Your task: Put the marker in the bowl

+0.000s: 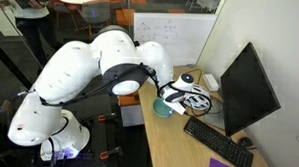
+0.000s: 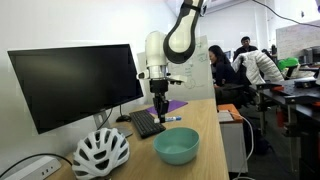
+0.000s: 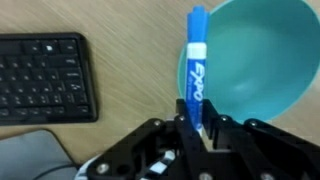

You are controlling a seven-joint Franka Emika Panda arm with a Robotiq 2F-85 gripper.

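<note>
In the wrist view my gripper is shut on the marker, a blue dry-erase marker with white lettering that stands up between the fingers. Its cap end overlaps the left rim of the teal bowl. In an exterior view the gripper hangs above the wooden desk, behind and left of the bowl. In the exterior view from behind the arm, the bowl sits on the desk just below the gripper. The marker is too small to make out clearly in that view.
A white vented bicycle helmet lies beside the bowl and also shows behind it. A black keyboard lies close by. A black monitor stands at the wall. People sit at desks behind.
</note>
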